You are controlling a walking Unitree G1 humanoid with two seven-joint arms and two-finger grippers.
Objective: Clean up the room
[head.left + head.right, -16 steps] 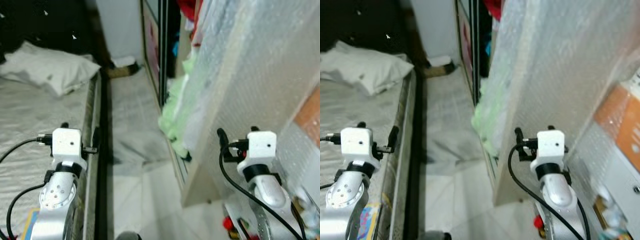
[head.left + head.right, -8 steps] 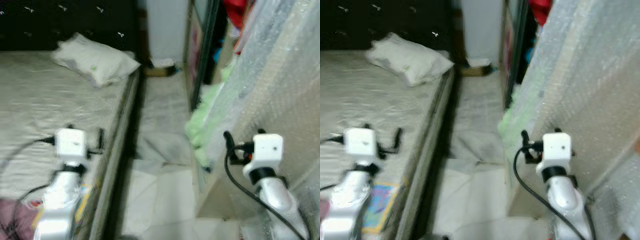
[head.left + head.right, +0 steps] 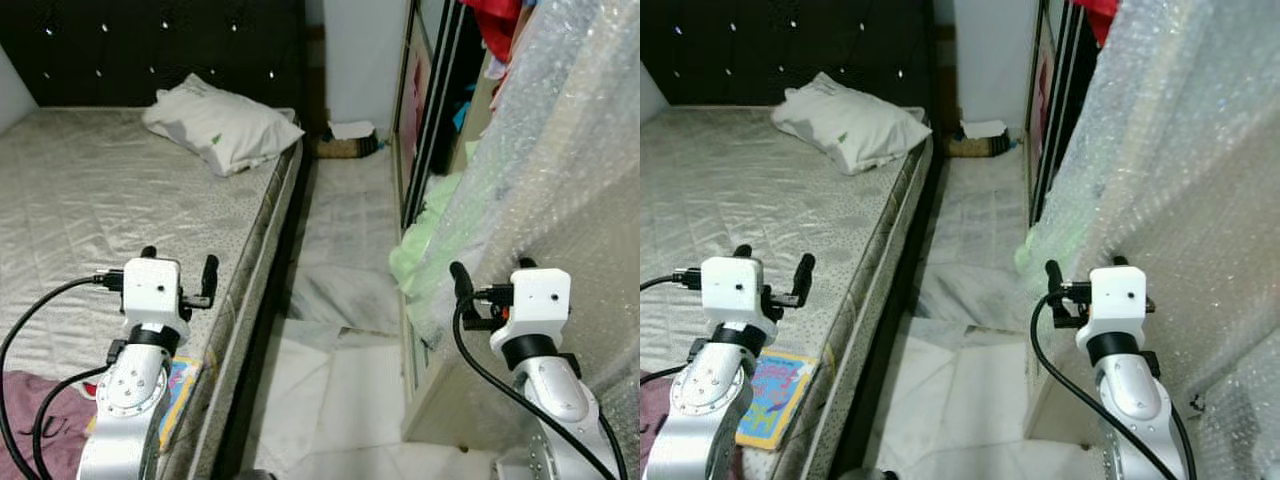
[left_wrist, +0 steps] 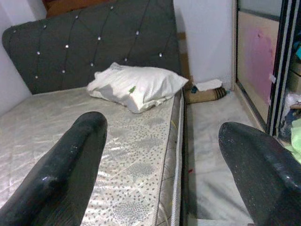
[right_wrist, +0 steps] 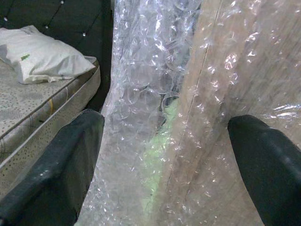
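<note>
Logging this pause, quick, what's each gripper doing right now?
Left gripper: open, holding nothing, over the bed.
Right gripper: open, holding nothing, facing the bubble wrap.

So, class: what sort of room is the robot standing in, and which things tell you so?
Most likely a bedroom: a bed with a white pillow against a dark tufted headboard, and a sliding-door wardrobe with clothes inside.

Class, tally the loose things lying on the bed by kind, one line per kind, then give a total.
Pillow: 1
Colourful book: 1
Maroon cloth: 1
Total: 3
</note>
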